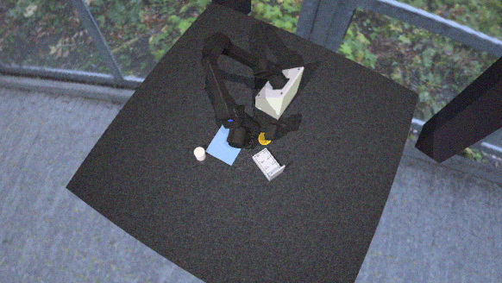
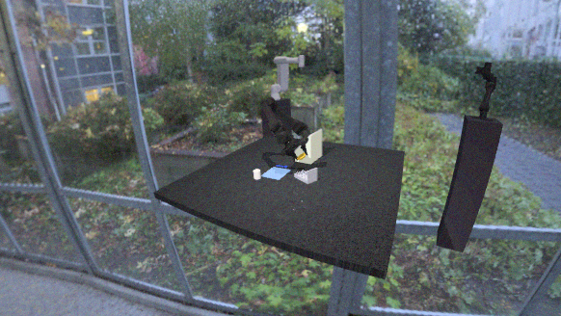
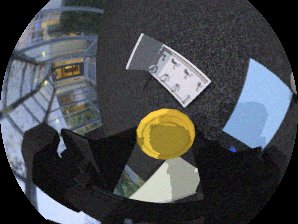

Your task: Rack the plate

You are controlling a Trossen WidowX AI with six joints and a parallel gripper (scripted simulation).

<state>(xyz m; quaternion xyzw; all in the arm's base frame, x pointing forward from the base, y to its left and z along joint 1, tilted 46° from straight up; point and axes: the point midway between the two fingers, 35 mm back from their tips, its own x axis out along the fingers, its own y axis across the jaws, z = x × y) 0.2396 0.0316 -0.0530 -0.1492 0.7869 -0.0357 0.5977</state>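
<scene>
The yellow plate (image 1: 264,139) (image 2: 301,156) (image 3: 166,134) is held in the air. It looks tilted in the exterior view, and the fingers hide part of it in the top view. My gripper (image 3: 165,133) is shut on the plate, with dark fingers at its two sides in the wrist view. The white dish rack (image 1: 264,160) (image 2: 307,175) (image 3: 181,76) stands on the table, a little apart from the plate, with a taller wall at one end and small prongs inside. No plate shows in its slots.
A cream angular block (image 1: 277,105) (image 2: 314,146) (image 3: 172,182) stands close behind the gripper. A light blue square (image 1: 223,150) (image 2: 276,173) (image 3: 262,102) lies beside the rack, with a white cylinder (image 1: 199,154) (image 2: 256,174) past it. A small blue item (image 1: 230,121) (image 2: 281,166) lies at the square's edge.
</scene>
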